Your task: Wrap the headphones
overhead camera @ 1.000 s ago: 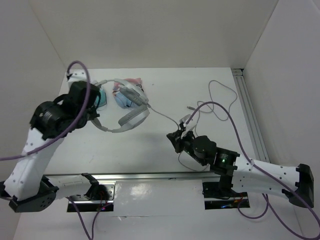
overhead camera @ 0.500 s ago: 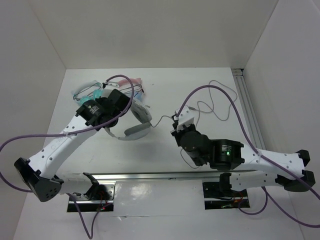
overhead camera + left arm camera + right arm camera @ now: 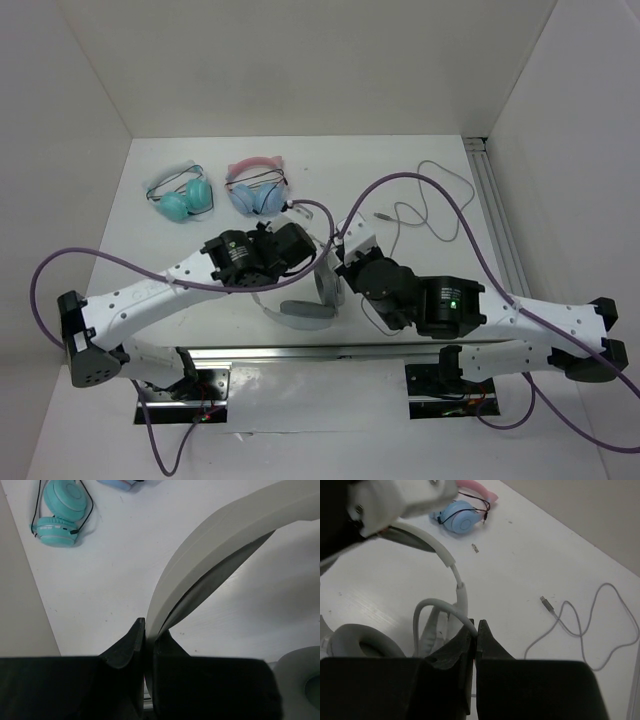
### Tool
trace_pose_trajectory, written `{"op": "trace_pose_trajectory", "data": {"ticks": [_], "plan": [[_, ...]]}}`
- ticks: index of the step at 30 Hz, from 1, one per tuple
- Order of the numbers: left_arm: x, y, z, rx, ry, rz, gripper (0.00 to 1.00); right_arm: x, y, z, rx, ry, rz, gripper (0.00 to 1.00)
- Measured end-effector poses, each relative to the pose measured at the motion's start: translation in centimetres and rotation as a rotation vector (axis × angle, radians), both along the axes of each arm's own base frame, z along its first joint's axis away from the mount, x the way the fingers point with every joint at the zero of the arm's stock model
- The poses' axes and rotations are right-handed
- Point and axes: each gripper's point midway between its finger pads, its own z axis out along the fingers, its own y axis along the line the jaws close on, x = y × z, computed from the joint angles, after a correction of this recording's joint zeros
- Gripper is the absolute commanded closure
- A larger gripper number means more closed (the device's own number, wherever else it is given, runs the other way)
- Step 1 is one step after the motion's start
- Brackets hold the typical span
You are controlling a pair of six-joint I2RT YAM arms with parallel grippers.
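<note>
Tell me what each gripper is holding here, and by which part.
The left gripper pinches the headphones by the headband; the right gripper pinches their thin cable.

The left arm (image 3: pixel 150 290) reaches from the near left corner toward the middle of the table, raised and bent at the elbow. The left gripper (image 3: pixel 149 630) has its two fingers pressed on the band of the headphones (image 3: pixel 225 530). The right arm (image 3: pixel 540 320) comes from the near right and bends left. The right gripper (image 3: pixel 475 630) is pinched tight on the cable (image 3: pixel 440 602). The two grippers are just beside each other.
</note>
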Motion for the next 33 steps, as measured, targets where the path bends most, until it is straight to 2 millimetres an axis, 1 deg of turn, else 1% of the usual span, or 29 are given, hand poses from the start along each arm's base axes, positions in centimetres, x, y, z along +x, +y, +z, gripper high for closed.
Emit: {"op": "trace_pose_trajectory", "data": {"ticks": [3,6,11,16,18,22,25,29,33], "plan": [[-0.2,-1.1,-1.0,0.036,0.020,-0.027,1.00,-0.3,0.5,-0.3,-0.002,0.010,0.028,1.00],[-0.5,-1.8,-1.3,0.043,0.021,-0.057,1.00,-0.5,0.6,-0.5,0.002,0.012,0.040,1.00],[-1.8,-2.7,-1.1,-0.020,0.034,-0.156,1.00,-0.5,0.4,-0.6,0.001,0.011,0.035,1.00],[-3.6,-2.9,-0.1,-0.113,0.061,-0.270,1.00,-0.3,0.4,-0.4,0.010,0.004,0.024,1.00],[-4.1,-3.5,0.0,-0.129,0.070,-0.307,1.00,-0.2,0.6,-0.5,0.006,0.000,0.014,1.00],[-5.3,-5.0,-0.5,-0.142,0.105,-0.388,1.00,0.2,0.8,-1.2,-0.034,-0.007,-0.009,1.00],[-5.9,-5.6,-0.5,-0.164,0.125,-0.420,1.00,0.4,0.6,-1.3,-0.041,-0.010,-0.025,1.00],[-6.4,-5.8,0.4,-0.206,0.115,-0.462,1.00,1.4,-0.1,-1.4,-0.046,-0.010,-0.067,1.00],[-6.9,-5.2,2.2,-0.277,0.077,-0.482,1.00,2.3,-0.7,-1.9,-0.048,0.003,-0.105,1.00]]}}
